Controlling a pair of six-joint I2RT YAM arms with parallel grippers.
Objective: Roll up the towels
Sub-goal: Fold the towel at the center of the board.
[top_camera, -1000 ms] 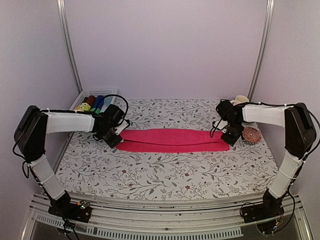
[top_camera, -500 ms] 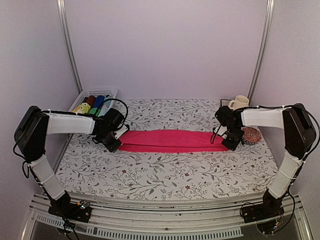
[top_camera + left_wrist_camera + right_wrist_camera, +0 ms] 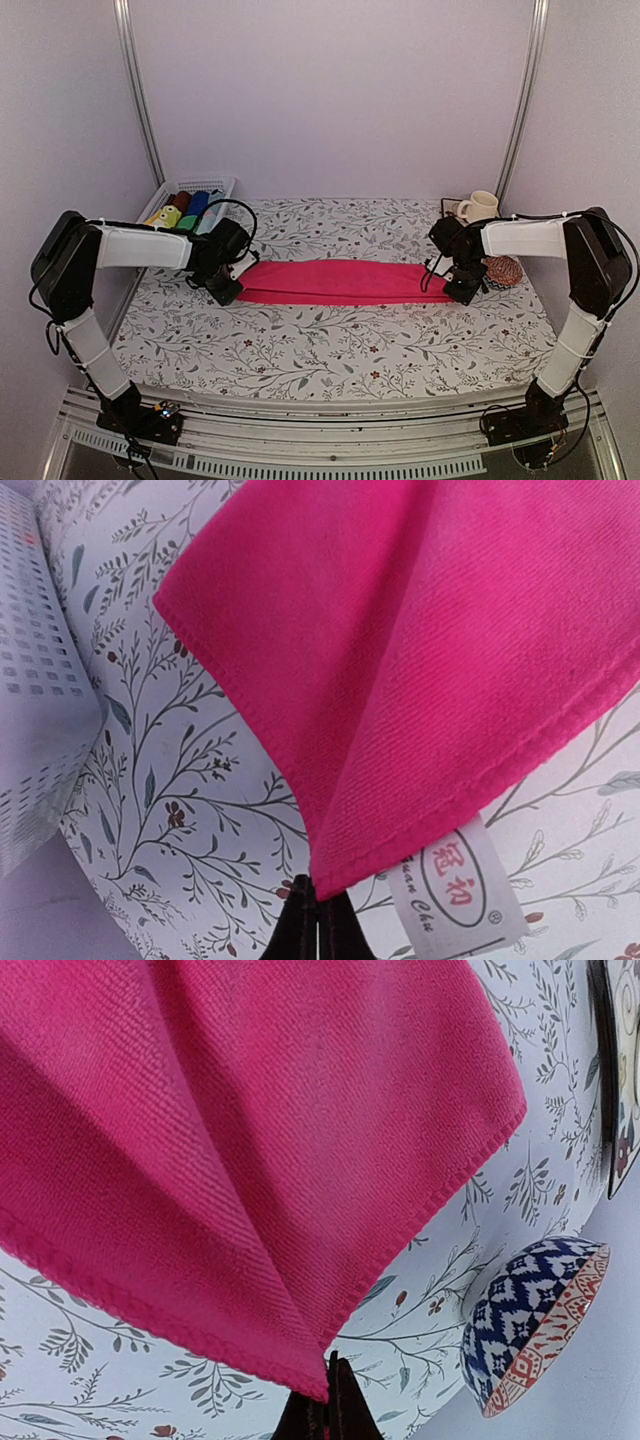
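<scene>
Your left hand (image 3: 318, 930) was pinched shut on the left end corner of the pink towel (image 3: 345, 282). Your right hand (image 3: 328, 1412) was closed the same way on a corner at the opposite end. The towel lay stretched in a long flat band across the middle of the table (image 3: 330, 350), and it appeared to be folded lengthwise, with two layers showing at each corner. You had open table all along the near side, and the ends were tighter. On the left, the white basket (image 3: 190, 188) stood near your hand. On the right, a patterned bowl (image 3: 535, 1320) sat just beside the towel's end, with a mug (image 3: 480, 206) farther back. Each wrist view cut the fingers off at its lower border (only dark tips showed). A white label (image 3: 455, 885) stuck out beside the left corner. The rolls (image 3: 192, 206) in the basket could be told apart by colour.
</scene>
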